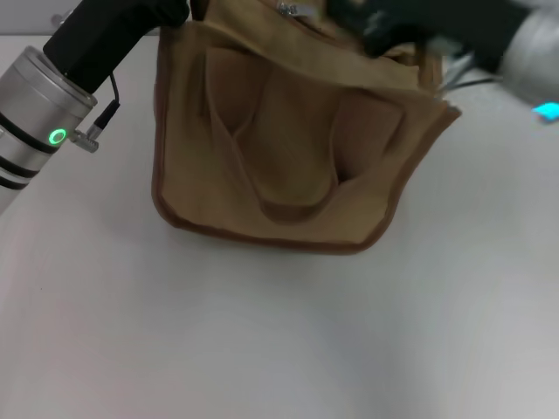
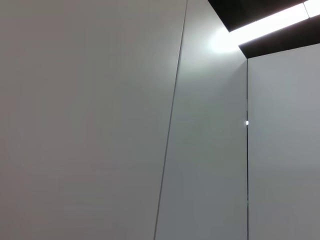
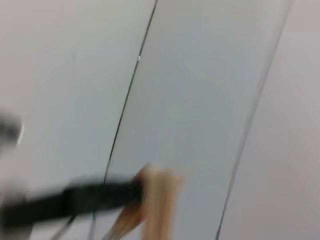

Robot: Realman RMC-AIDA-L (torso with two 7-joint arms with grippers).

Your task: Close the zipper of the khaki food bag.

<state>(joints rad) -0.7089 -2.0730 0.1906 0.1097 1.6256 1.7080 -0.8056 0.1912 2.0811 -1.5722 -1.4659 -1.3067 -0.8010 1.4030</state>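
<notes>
Flanking the bag [image 1: 297, 166] on the table [image 1: 262, 340], left gripper [image 1: 175, 10] and right gripper [image 1: 384, 26] reach its top by the zipper [image 1: 288, 9]; the left is nearly closed, the right's finger state can't be told.

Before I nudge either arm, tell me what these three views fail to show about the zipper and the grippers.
- Zipper: head view, only a metal glint at the top edge; whether it is open or closed is cut off.
- Left gripper: head view, nearly closed at the khaki food bag, by its upper left corner; left wrist view shows only wall panels.
- Right gripper: head view, arm blurred over the bag's top right; right wrist view shows only a blurred tan shape and a dark bar.
</notes>
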